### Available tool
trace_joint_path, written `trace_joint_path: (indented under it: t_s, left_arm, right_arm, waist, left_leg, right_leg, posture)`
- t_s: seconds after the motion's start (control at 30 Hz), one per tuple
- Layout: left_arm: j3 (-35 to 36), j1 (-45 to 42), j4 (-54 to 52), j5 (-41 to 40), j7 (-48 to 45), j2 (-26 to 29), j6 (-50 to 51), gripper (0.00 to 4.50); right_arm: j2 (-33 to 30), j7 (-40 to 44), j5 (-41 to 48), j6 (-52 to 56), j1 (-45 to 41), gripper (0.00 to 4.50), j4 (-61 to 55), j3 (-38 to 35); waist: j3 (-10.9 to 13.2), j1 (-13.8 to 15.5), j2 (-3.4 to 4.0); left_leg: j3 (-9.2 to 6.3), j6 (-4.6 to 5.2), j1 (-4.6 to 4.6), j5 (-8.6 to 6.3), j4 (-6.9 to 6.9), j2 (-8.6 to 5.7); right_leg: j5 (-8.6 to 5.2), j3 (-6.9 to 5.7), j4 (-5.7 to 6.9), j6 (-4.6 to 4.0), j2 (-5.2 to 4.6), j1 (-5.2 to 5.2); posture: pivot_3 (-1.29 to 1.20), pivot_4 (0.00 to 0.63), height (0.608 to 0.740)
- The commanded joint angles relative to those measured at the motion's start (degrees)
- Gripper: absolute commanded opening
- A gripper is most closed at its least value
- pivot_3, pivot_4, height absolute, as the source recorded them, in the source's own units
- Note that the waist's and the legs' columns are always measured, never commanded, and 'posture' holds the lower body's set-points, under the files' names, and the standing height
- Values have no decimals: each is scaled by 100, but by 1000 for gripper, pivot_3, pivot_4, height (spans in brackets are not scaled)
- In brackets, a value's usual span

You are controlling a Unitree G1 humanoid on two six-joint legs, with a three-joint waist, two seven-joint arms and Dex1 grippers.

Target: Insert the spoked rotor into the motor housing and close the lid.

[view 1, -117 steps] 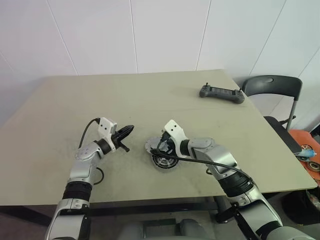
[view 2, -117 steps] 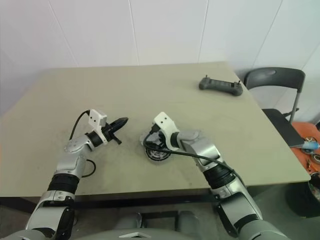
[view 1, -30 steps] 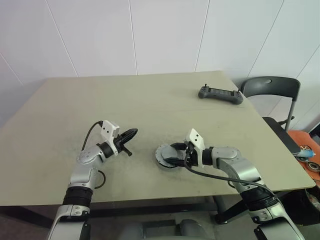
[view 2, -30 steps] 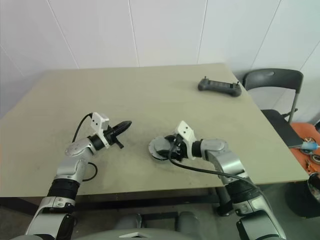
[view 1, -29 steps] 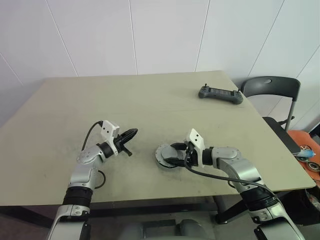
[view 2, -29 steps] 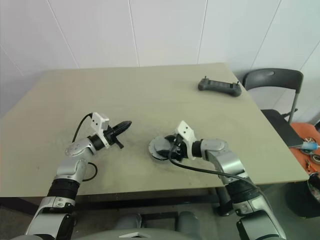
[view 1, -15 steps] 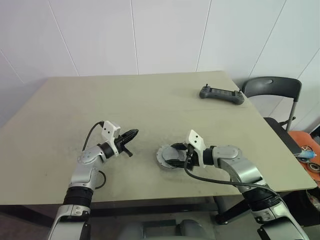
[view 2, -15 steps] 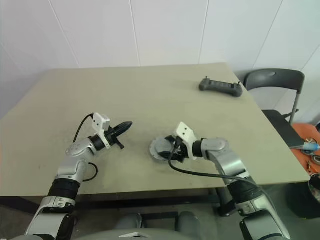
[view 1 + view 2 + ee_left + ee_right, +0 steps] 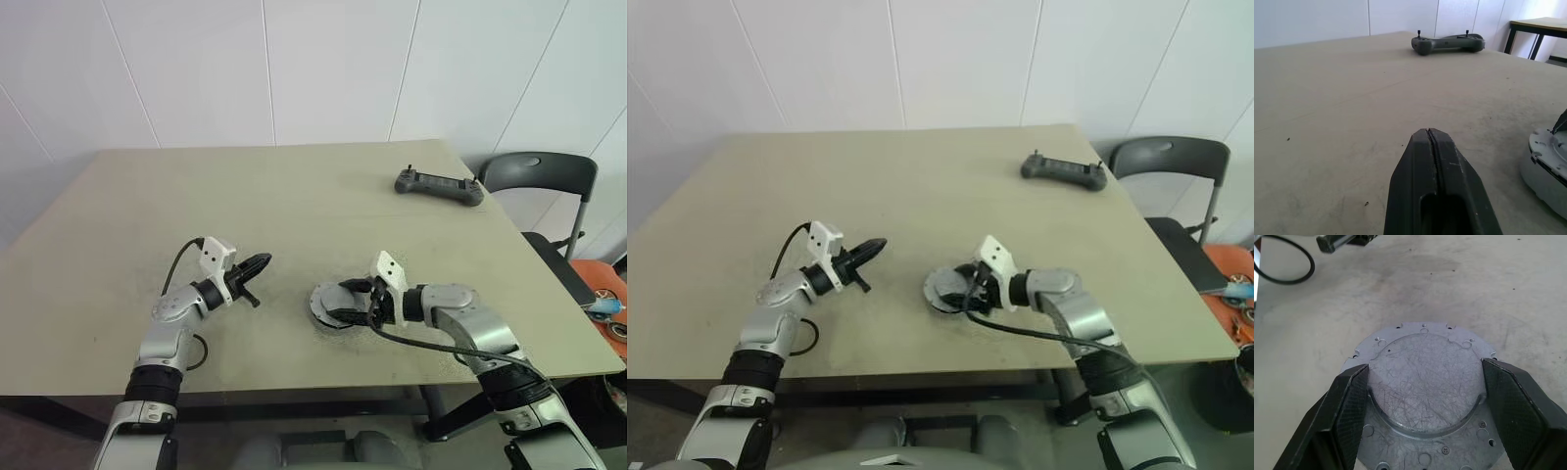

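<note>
A round grey metal lid point(image 9: 1425, 387) with a scratched raised centre lies flat on top of the motor housing point(image 9: 1547, 178), near the table's front edge. My right gripper point(image 9: 1425, 366) reaches over it from the right, shut on the lid with one black finger point(image 9: 1349, 406) on each side of the raised centre. The spoked rotor is hidden. My left gripper point(image 9: 257, 264) hovers shut, nothing in it, a hand's width to the left of the housing point(image 9: 328, 305), pointing past it toward the back right.
A dark remote controller point(image 9: 438, 185) lies at the far right of the beige table point(image 9: 196, 196). A black chair point(image 9: 537, 171) stands past the table's right edge. A black cable point(image 9: 181, 257) loops by my left wrist.
The whole picture has shifted a little. Both arms and the lid stand as they did a second ago.
</note>
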Motion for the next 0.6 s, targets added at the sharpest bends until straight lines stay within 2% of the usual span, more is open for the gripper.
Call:
trace_joint_path:
  t_s: [0.03, 0.23, 0.43, 0.6]
  left_arm:
    - [15, -91, -103, -7, -7, 43, -58, 0]
    - [11, -85, -97, 5, 5, 39, -66, 0]
    - [17, -81, -88, 11, 9, 44, -74, 0]
    - [9, -83, -70, 16, 6, 38, -75, 0]
  right_arm:
    - [-107, -101, -248, -198, -70, 3232, -18, 34]
    - [-150, -61, -429, -307, -30, 3232, -14, 192]
    - [6, 92, 176, -13, -89, 3232, -254, -192]
    - [-335, 295, -78, -91, -47, 3232, -330, 95]
  waist:
    - [0, -1, 0]
    - [-1, 18, -1]
    - [0, 22, 0]
    - [0, 24, 0]
  left_leg:
    - [0, 0, -1, 0, -1, 0]
    - [1, 0, -22, 0, -1, -1]
    - [0, 0, -21, 0, 1, -1]
    - [1, 0, -33, 0, -2, -1]
  right_leg:
    - [0, 0, -1, 0, 0, -1]
    - [2, 0, -2, -1, 0, -19]
    - [2, 0, -2, -1, 0, -17]
    - [6, 0, -2, -7, 0, -30]
  posture:
    - [0, 0, 740]
    - [0, 0, 740]
    - [0, 0, 740]
    - [0, 0, 740]
